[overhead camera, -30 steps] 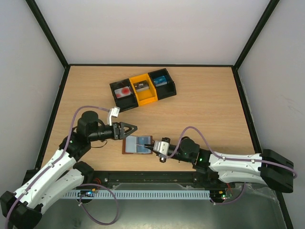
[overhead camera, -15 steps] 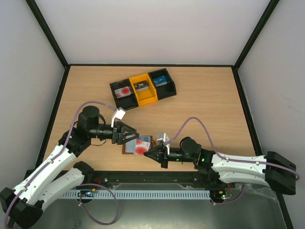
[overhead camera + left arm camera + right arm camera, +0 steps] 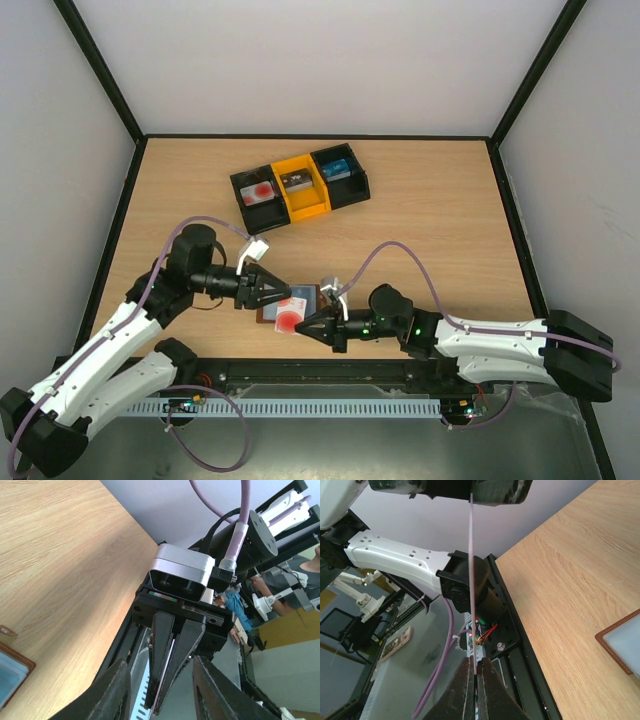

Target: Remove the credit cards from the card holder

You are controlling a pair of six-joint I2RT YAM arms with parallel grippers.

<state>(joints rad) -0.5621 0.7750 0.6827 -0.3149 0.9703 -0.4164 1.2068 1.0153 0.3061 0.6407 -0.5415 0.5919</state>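
We see a whitish credit card (image 3: 289, 313), red round mark up, well above the open brown card holder (image 3: 309, 296) — right gripper (image 3: 303, 322) clamped on its near edge, left gripper (image 3: 281, 297) part-open astride the far edge. Pale wooden table (image 3: 430, 220), white walls (image 3: 320, 60). It spans far-left to near-right; long axis unclear.

One wooden table (image 3: 430, 230). Two robot arms: a left arm (image 3: 118, 335) at 8 o'clock and a right arm (image 3: 500, 340) at 4 o'clock. One brown wallet (image 3: 306, 293) at 7 o'clock. One white card (image 3: 290, 315) with one red spot. One tray (image 3: 308, 204) at 12 o'clock with three compartments, two black and one yellow. Three small items, one per compartment: a white item (image 3: 260, 190), a dark item (image 3: 295, 181), a blue item (image 3: 337, 170).
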